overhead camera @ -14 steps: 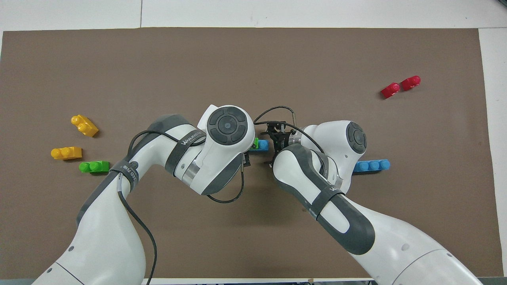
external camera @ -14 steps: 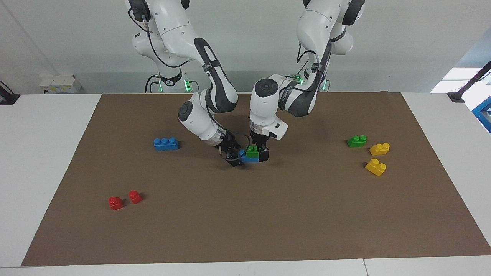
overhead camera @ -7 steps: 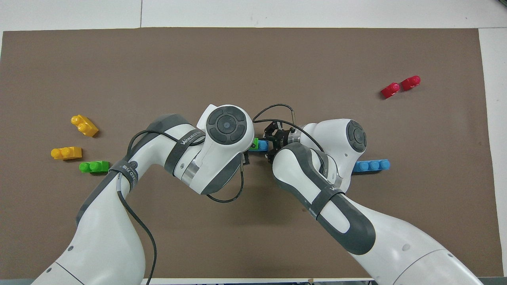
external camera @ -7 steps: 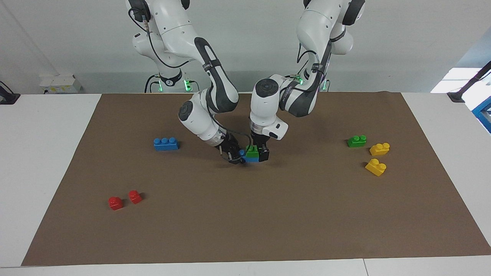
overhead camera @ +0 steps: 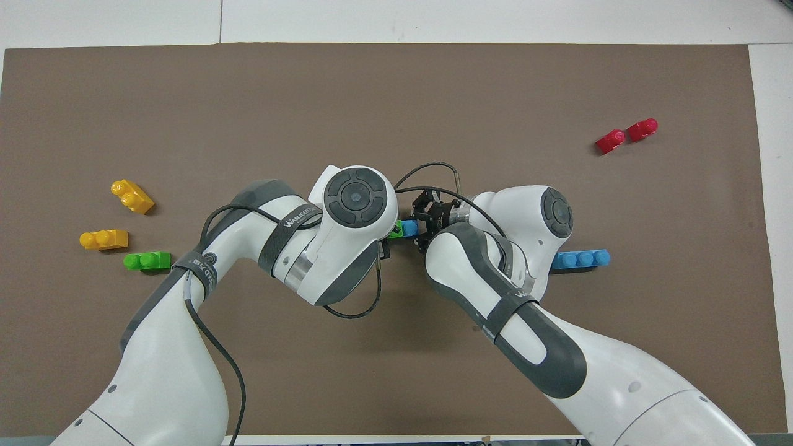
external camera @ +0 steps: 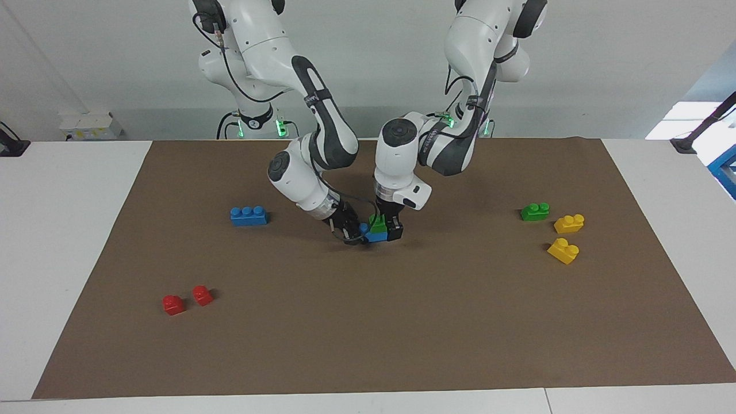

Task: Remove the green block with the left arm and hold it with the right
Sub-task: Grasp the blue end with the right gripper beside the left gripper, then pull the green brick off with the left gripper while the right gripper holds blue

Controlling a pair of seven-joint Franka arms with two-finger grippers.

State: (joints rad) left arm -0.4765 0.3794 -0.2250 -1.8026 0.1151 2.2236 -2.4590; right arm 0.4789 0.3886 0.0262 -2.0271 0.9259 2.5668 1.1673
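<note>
A green block (external camera: 378, 225) sits stacked on a blue brick (external camera: 374, 236) in the middle of the brown mat. My left gripper (external camera: 385, 229) comes straight down on the stack, a black finger (external camera: 394, 230) at the green block's side, still closing on it. From the right arm's end, my right gripper (external camera: 356, 232) is shut on the blue brick's end. In the overhead view only slivers of the green block (overhead camera: 396, 230) and blue brick (overhead camera: 409, 228) show between the two wrists. My right gripper (overhead camera: 424, 228) shows there; the left gripper is hidden under its own wrist.
A second green block (external camera: 535, 211) and two yellow bricks (external camera: 569, 223) (external camera: 563, 250) lie toward the left arm's end. A blue three-stud brick (external camera: 248, 215) and two red bricks (external camera: 173, 304) (external camera: 202, 295) lie toward the right arm's end.
My right gripper has closed on the blue brick's end and my left gripper's fingers have drawn in on the green block. The stack has shifted slightly.
</note>
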